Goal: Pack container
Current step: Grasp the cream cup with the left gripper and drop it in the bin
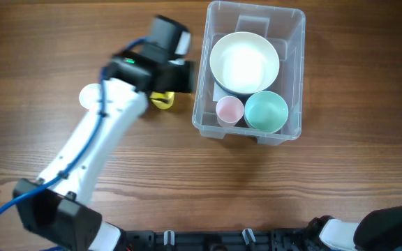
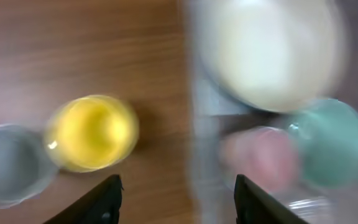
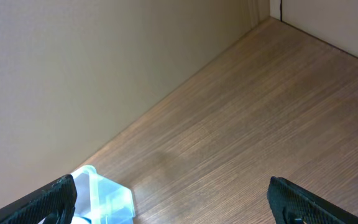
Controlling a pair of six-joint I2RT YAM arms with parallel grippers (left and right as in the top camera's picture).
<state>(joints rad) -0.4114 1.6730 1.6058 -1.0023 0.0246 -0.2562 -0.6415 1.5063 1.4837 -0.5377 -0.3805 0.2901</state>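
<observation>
Container [image 1: 294, 64] mouth up, long axis vertical in overhead view

The container [image 1: 296, 70] holds a white bowl [image 1: 244, 63], pink cup [image 1: 229, 109], green bowl [image 1: 266, 111].

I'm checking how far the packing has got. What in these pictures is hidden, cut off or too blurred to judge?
Overhead: the left gripper covers most of the yellow cup; its arm hides part of the pale cup.
Left wrist: blur smears the container and its contents; the left edge cuts off the pale cup.
Right wrist: only a corner of the container shows, at the bottom edge.
</observation>
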